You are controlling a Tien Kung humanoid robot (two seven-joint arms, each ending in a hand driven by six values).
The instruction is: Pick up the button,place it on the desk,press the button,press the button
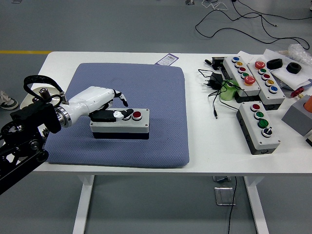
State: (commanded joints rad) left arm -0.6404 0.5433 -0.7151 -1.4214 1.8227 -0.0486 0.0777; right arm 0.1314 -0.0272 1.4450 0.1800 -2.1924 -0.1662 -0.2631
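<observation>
Your left hand (105,105) lies directly over the left end of the button box (120,124), its white back turned up and the black arm trailing off toward the lower left. The fingers are loosely curved rather than clenched, gripping nothing; the thumb (113,115) lies flat along the top of the box, covering the controls at that end. Whether a fingertip is actually pushing a button down, you cannot tell from here. Just past the thumb tip, one dark button is partly visible and the red button (137,115) stands clear beside it.

Under the hand and the box lies the blue mat (146,87), which spreads well beyond the hand to its right and ahead. The box rests flat on this mat, toward its near half.

Far off to the hand's right, past the mat's edge, you have three other button boxes (258,126) and a tangle of black cables (214,85) on the white table (204,156).
</observation>
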